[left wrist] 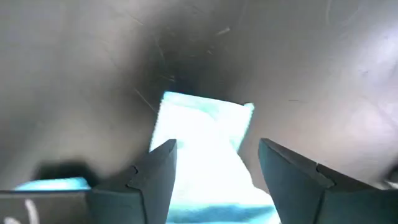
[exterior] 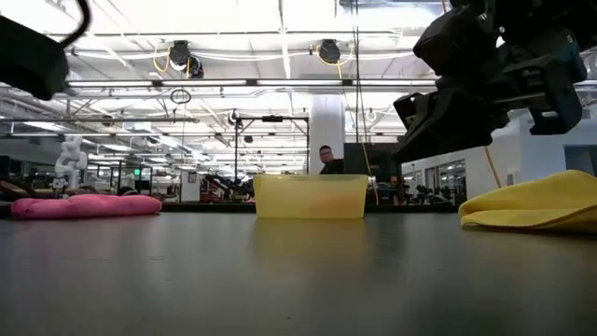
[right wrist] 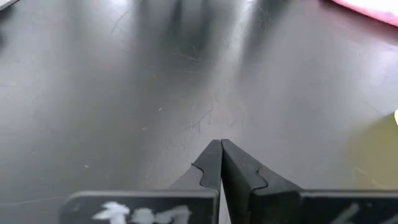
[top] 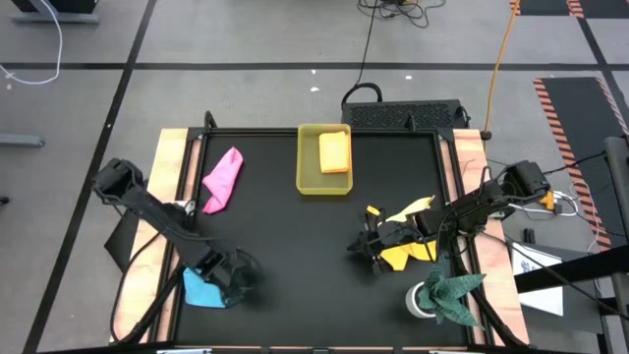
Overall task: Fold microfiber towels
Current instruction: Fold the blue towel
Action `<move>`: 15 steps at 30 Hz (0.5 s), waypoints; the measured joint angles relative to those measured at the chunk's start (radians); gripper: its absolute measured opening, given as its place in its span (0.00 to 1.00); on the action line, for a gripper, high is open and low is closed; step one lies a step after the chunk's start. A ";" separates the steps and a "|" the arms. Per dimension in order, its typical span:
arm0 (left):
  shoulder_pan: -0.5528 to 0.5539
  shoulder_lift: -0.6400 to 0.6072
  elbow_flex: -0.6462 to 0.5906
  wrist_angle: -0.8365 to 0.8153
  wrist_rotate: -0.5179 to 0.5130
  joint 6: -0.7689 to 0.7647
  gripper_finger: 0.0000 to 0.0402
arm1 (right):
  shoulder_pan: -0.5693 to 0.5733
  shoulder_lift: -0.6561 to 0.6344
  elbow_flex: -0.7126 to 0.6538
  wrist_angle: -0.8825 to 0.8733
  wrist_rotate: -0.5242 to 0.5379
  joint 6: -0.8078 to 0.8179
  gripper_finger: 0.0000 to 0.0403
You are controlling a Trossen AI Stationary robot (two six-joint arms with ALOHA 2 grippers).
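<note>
Under the wide-spread left tool (left wrist: pixel 214 165), the light blue towel (left wrist: pixel 202 149) looks partly hidden; right tool (right wrist: pixel 221 163) pinched closed.

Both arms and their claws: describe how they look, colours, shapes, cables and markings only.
Both arms are dark, slim, jointed links. The right arm has an orange-yellow part near its base, and black cables run along it. The left claw has two dark grey wedge-shaped fingers; the right claw has matching tapered fingers. White markings, too blurred to read, show on the bar behind each claw's fingers.
</note>
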 joint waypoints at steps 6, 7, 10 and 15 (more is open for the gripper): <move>-0.040 0.032 -0.009 -0.009 -0.142 0.002 0.57 | 0.000 0.000 -0.015 0.011 0.000 0.000 0.00; -0.038 0.036 -0.012 -0.011 -0.151 0.002 0.57 | 0.000 0.000 -0.016 0.010 0.000 0.000 0.00; -0.032 0.056 -0.013 0.019 -0.151 0.019 0.54 | 0.000 0.000 -0.016 0.012 0.000 0.000 0.00; -0.017 0.088 -0.012 0.053 -0.108 0.054 0.34 | 0.000 0.000 -0.016 0.021 0.000 -0.001 0.00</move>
